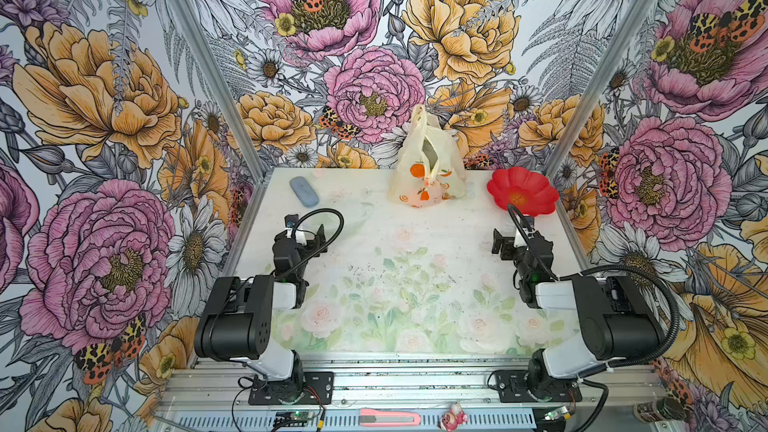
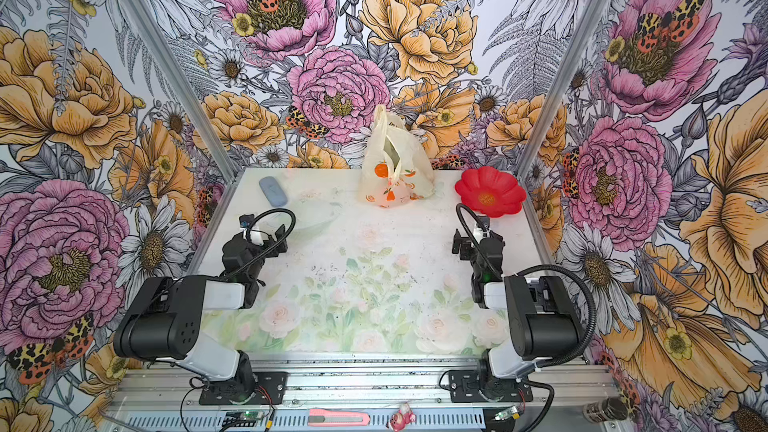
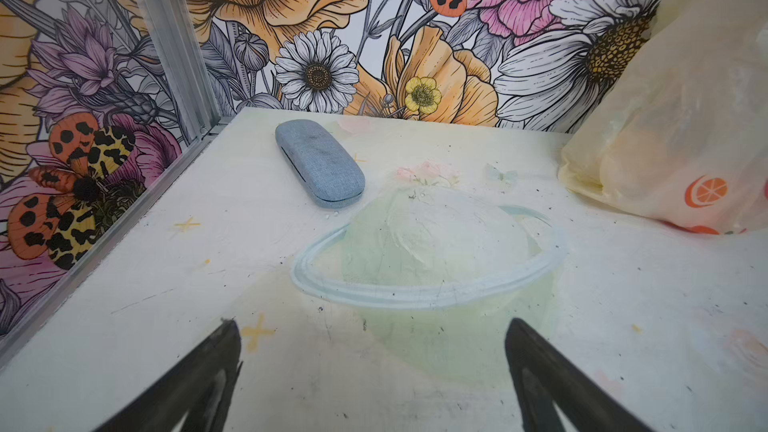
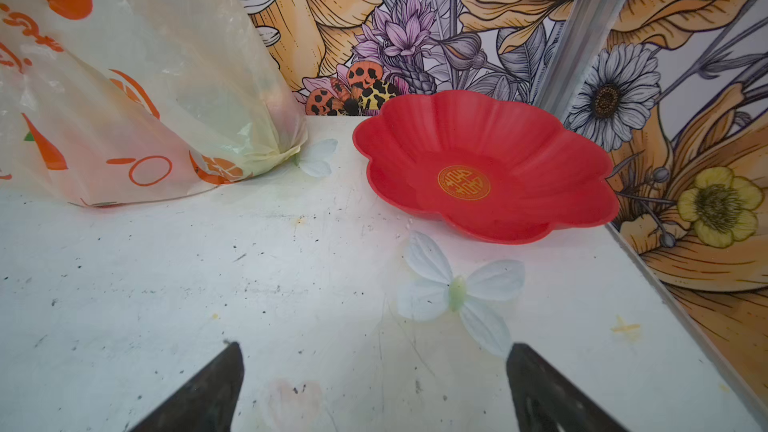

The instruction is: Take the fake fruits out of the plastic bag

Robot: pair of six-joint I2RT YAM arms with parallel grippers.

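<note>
Not much readable here. The plastic bag (image 4: 137, 76) has red lettering (image 4: 16, 45) I can't make out. The red plate (image 4: 540, 147) has a round gold emblem (image 4: 464, 182) mid-dish.

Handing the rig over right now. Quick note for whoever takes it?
Left tool: open, empty, low over the table, short of the bag.
Right tool: open, empty, on the near side of the red plate.
Plastic bag: upright at the far edge, handles up; the red plate beside it is empty.
Done: nothing; no fruits lie outside the bag.
Left: open the bag, take every fruit out.
</note>
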